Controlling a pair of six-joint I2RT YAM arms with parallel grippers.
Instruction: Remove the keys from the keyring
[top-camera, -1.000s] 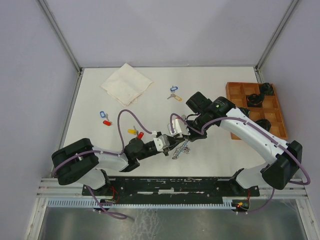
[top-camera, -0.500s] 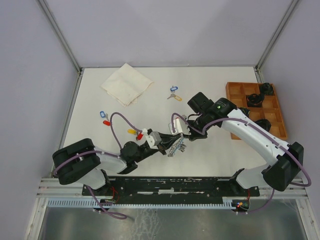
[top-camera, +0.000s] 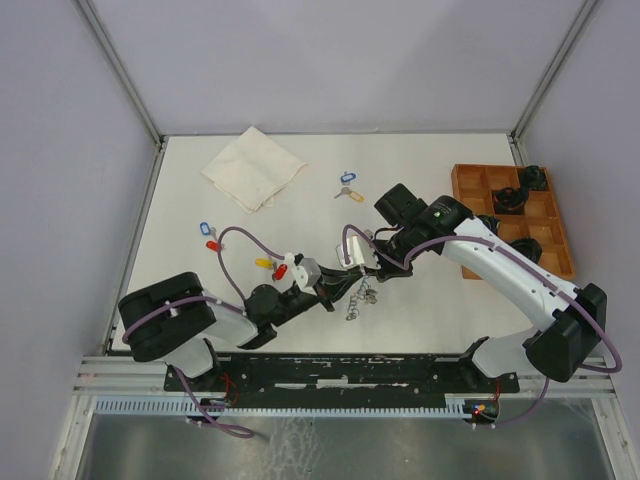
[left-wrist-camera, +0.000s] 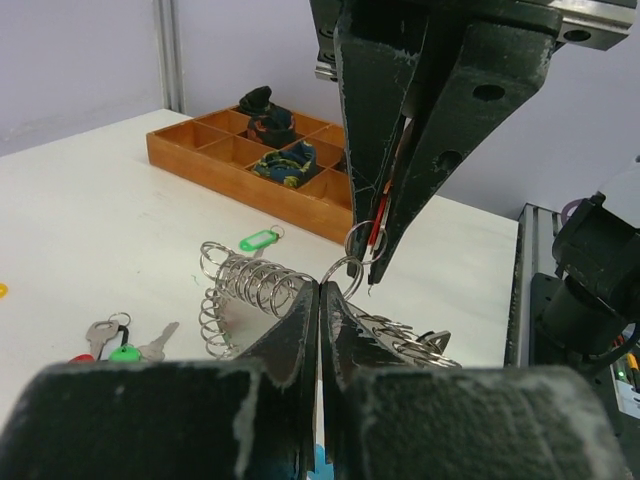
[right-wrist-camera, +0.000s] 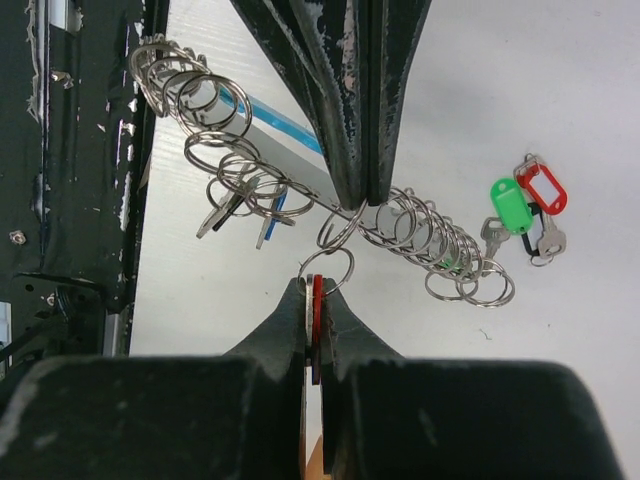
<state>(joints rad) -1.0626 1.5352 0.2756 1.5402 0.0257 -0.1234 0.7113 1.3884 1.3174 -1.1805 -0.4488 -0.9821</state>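
From above, your left hand (top-camera: 336, 286) and right hand (top-camera: 362, 274) meet mid-surface (top-camera: 440, 310) near its near edge, the keyring (top-camera: 357, 298) between them; 3 loose key clusters (top-camera: 347, 187) (top-camera: 209, 236) (top-camera: 271, 264) lie beyond. Left wrist: left hand pinches the keyring (left-wrist-camera: 262, 285). Right wrist: right hand pinches 1 red key tag (right-wrist-camera: 317, 300).

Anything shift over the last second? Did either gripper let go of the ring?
The left gripper drew back to the left, toward its own base, pulling the keyring with it, but the ring still hangs in a coil at the tips of the two grippers. Nothing was let go: the left stays shut on the keyring, and the right gripper stays shut on a red tag hooked to it. The right arm, cloth, tray and loose keys stayed put.
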